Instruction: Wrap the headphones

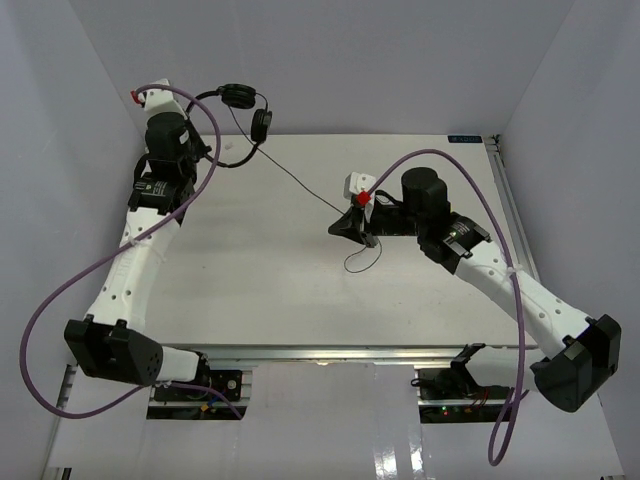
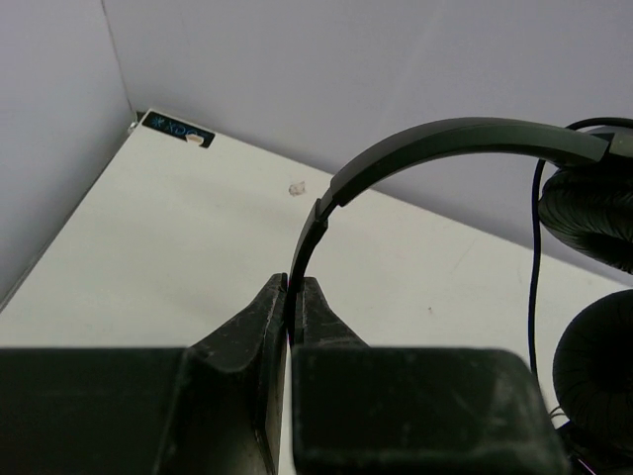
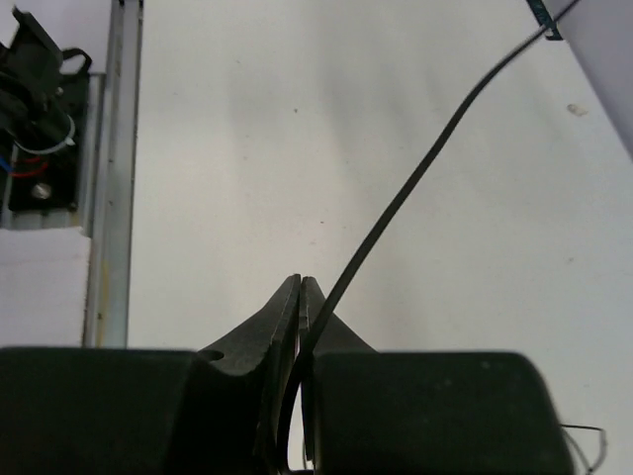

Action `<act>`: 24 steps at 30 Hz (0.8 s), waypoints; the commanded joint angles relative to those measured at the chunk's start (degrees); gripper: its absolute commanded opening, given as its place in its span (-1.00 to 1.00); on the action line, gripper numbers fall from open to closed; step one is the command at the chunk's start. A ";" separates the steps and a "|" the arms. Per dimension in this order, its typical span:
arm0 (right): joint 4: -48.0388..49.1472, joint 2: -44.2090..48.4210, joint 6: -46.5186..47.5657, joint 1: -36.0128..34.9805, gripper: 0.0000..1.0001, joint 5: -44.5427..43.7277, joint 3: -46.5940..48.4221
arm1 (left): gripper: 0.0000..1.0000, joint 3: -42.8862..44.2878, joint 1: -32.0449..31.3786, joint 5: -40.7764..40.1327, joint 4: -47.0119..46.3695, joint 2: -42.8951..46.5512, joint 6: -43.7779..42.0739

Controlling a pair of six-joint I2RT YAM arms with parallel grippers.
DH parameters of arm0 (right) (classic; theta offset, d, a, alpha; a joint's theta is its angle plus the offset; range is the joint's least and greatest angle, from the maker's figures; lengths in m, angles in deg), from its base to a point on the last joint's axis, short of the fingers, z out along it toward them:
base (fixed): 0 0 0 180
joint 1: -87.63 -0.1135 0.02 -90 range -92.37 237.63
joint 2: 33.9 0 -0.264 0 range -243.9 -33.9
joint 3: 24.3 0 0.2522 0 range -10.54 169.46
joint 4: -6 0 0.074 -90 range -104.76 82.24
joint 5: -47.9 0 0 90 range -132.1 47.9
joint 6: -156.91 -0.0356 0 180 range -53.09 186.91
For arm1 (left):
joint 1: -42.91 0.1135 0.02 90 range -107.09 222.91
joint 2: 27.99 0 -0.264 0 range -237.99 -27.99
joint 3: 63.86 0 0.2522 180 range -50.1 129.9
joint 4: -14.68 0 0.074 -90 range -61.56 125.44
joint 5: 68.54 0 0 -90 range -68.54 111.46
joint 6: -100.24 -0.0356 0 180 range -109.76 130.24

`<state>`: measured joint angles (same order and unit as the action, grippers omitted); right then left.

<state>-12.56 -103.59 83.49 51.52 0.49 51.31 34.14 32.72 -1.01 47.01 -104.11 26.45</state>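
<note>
At the far left corner of the white tabletop [image 1: 250,290], close to the back wall [image 1: 330,60], the headphones [image 1: 240,97] are held up by the left hand [image 2: 294,287]. Its jaws are pressed together on the middle of the thin headband [image 2: 445,139]. Three white walls box the tabletop in at the back, left and right, and a metal rail [image 1: 510,200] runs along its right edge. There are two arms. The left arm [image 1: 140,250] reaches up the left side, near the side wall. The right arm [image 1: 500,270] bends in from the near right corner towards the middle. Two thick purple cables hang over them, one [image 1: 70,290] sweeping wide off the tabletop's left edge and arching over the left wrist beside the headphones, the other [image 1: 500,220] looping over the right arm and down past the near edge. The headphones are a single pair with two round ear cups [image 2: 593,213], close together. One thin black cord [image 1: 300,185] runs from them in a straight diagonal line to the right hand [image 3: 300,282], which is closed and pinching it near mid-tabletop. The cord's loose end [image 1: 362,262] curls just below that hand. A broad stretch of tabletop shows between the arms on the near side of the cord. One small label [image 2: 176,129] sits at each far corner.
</note>
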 commanded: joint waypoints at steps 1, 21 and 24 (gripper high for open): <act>-16.69 0.77 18.70 -5.86 -0.85 -18.27 8.18 | -1.00 -1.89 0.29 2.58 -2.70 -3.72 -1.40; -7.92 -9.41 43.54 -18.74 -0.85 -50.05 20.34 | -1.00 -23.14 -11.27 19.16 -6.38 -3.73 -10.55; -3.44 -9.75 45.03 -17.96 -0.85 -52.94 17.88 | -1.00 -26.62 -14.20 21.14 -7.04 -0.29 -10.93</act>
<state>-25.21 -113.33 124.12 33.00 -46.49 70.13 11.08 22.23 14.94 42.84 -112.23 17.06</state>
